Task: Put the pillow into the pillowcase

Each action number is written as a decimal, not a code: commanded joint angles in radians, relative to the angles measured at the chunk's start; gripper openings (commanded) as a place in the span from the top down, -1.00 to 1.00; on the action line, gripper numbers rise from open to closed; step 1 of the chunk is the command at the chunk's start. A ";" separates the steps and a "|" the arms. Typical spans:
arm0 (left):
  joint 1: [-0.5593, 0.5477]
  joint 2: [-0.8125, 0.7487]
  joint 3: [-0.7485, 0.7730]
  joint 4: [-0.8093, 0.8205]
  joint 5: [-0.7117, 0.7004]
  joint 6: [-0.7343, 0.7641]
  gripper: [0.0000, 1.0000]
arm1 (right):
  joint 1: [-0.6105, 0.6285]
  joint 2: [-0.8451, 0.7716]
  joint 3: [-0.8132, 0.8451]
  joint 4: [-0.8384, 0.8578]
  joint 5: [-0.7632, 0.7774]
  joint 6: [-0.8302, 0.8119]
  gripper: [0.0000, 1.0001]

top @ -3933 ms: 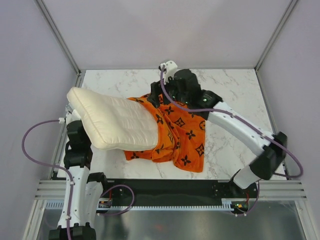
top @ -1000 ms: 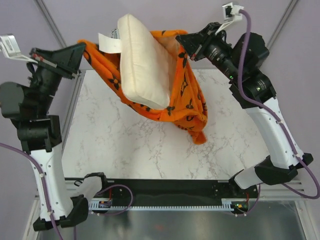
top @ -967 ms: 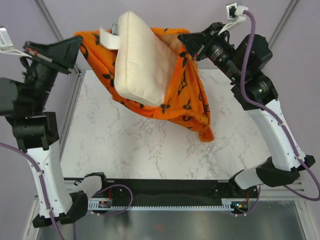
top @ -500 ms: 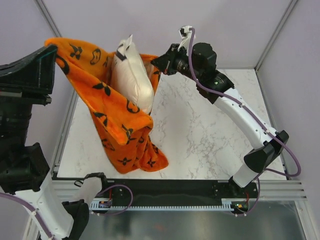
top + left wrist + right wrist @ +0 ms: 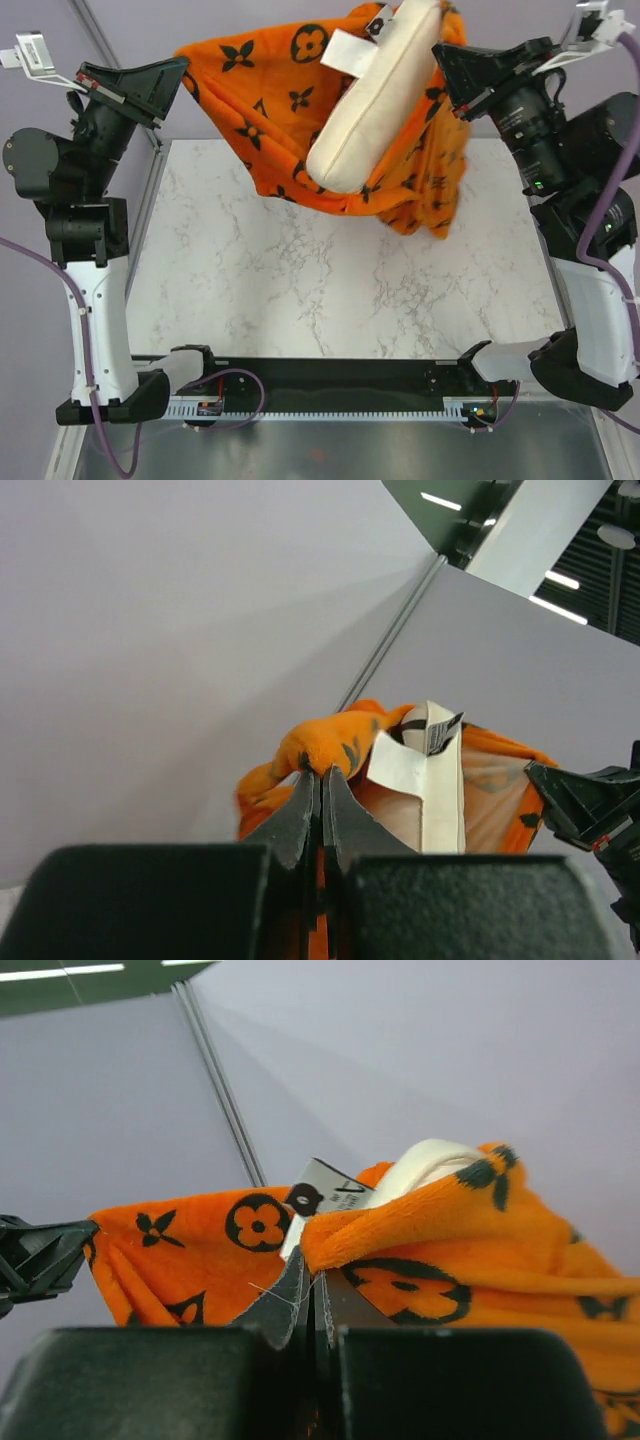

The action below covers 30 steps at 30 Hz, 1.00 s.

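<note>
The orange pillowcase (image 5: 270, 110) with black motifs hangs stretched in the air between both arms, high over the marble table (image 5: 330, 290). My left gripper (image 5: 178, 68) is shut on its left corner (image 5: 322, 750). My right gripper (image 5: 442, 52) is shut on its right edge (image 5: 400, 1225). The cream-white pillow (image 5: 375, 105) lies tilted in the sagging case, its lower end resting in the cloth, its upper end with a white tag (image 5: 345, 50) sticking out at the top. In the left wrist view the pillow (image 5: 440, 810) and its tag show beyond the pinched cloth; my right wrist camera catches its rounded end (image 5: 430, 1165) and the tag.
Grey enclosure walls and metal corner posts (image 5: 100, 45) stand close behind the raised grippers. The arm bases sit on the black rail (image 5: 330, 385) at the near table edge. The case's lowest fold (image 5: 430, 215) hangs above the table's back right.
Both arms have swung the case from the left side to a wide, high spread across the back. The pillow tipped from upright to slanting rightward and became more exposed in the cloth.
</note>
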 commanded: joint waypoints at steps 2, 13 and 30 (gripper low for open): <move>-0.002 -0.029 0.254 -0.080 -0.154 0.171 0.95 | 0.002 0.084 -0.022 0.222 -0.135 0.112 1.00; -0.002 -0.044 0.460 -0.186 -0.253 0.368 0.95 | 0.106 0.394 -0.015 0.272 -0.287 0.232 1.00; -0.105 0.114 0.237 0.010 -0.144 0.124 0.95 | -0.344 0.159 -0.133 0.212 -0.314 0.300 1.00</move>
